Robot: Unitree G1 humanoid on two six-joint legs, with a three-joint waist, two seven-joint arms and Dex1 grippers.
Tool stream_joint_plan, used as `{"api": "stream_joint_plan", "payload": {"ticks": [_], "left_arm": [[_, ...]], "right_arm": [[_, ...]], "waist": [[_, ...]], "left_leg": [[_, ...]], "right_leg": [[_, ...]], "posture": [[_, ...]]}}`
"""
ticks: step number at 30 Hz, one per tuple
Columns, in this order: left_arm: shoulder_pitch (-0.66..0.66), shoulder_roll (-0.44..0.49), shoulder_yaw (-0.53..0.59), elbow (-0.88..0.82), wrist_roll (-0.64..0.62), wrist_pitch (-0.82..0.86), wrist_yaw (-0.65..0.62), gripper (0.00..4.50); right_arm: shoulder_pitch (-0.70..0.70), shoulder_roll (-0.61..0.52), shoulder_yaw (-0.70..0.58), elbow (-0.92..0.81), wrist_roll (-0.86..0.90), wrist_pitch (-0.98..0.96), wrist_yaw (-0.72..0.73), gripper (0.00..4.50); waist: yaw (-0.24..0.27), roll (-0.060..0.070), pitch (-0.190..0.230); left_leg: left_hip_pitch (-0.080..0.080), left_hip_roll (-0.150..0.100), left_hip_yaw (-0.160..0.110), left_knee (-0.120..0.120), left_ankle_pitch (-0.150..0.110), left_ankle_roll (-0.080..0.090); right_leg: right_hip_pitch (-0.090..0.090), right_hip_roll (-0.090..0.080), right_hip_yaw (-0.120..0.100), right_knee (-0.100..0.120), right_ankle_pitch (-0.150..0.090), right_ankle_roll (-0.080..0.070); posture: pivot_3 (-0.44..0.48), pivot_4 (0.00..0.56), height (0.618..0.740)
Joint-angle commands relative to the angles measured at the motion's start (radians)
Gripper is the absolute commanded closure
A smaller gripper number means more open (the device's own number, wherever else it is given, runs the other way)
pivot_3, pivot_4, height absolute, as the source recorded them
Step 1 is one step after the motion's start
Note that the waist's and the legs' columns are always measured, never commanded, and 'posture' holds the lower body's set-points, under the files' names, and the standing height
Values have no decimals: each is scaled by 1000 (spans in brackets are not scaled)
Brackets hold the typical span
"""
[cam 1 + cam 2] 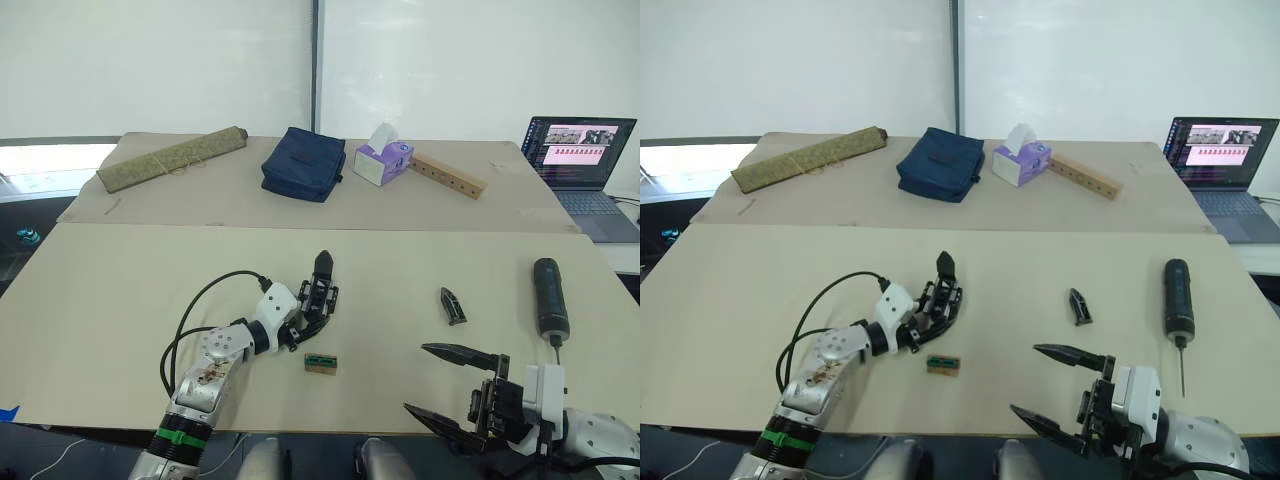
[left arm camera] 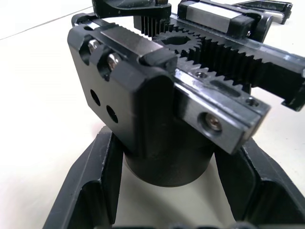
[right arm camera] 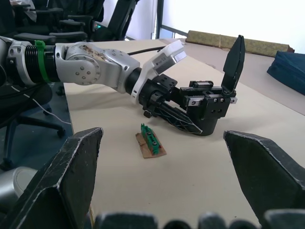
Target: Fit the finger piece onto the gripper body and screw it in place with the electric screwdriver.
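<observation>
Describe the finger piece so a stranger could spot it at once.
On the near tan table, look right of centre, left of the long black screwdriver. The finger piece lies there alone: a small black pointed wedge, much shorter than the screwdriver.

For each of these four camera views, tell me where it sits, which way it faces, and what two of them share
Left eye view: head, looking down over the table; both arms show.
Right eye view: same, shifted sideways.
Left wrist view: close on the gripper body, left gripper's fingers on both sides of its round base.
Right wrist view: across the table, past the open right gripper, at the left gripper.
Shared: both wrist views show the gripper body.
</observation>
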Motion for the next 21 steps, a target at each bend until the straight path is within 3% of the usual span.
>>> {"api": "stream_joint_plan", "payload": {"ticks": [1, 5, 7, 10, 16, 21], "left_arm": [[-5, 3, -7, 2, -13, -12, -6, 2223], [-2, 20, 3, 7, -35, 22, -27, 2223], [-1, 27, 10, 11, -45, 34, -27, 1168], [2, 56, 32, 11, -72, 22, -52, 50], [42, 188, 101, 30, -137, -101, -203, 50], [64, 333, 233, 146, -313, -139, -473, 50]], "right_arm": [[-8, -4, -25, -7, 0, -27, 0, 0], [-13, -2, -22, -2, -2, -28, 1, 0], [-20, 1, -18, 2, -4, -29, -1, 0], [-29, 4, -14, 6, -3, -30, -3, 0], [-10, 0, -46, -1, 15, -6, -22, 0], [86, 27, -136, -32, -9, 8, -115, 0]], "waist": [[0, 0, 0], [-1, 0, 0], [-3, 0, 0], [-5, 1, 0], [-7, 1, -1], [-5, 1, -1]], "left_leg": [[0, 0, 0, 0, 0, 0], [1, 0, 0, 0, 0, 0], [1, 0, 0, 0, 0, 0], [2, 0, 0, -1, 0, 0], [2, 1, 1, -1, 0, 0], [2, 2, 2, -1, 0, 0]], "right_leg": [[0, 0, 0, 0, 0, 0], [1, 0, 0, 0, 0, 0], [1, 0, 0, 0, 0, 0], [1, 0, 0, 0, 0, 0], [0, 1, 0, 1, 0, -1], [0, 0, 0, 1, -1, -1]], "posture": [[0, 150, 740], [0, 150, 740], [0, 150, 740], [0, 150, 740], [0, 150, 740], [0, 150, 740]]}}
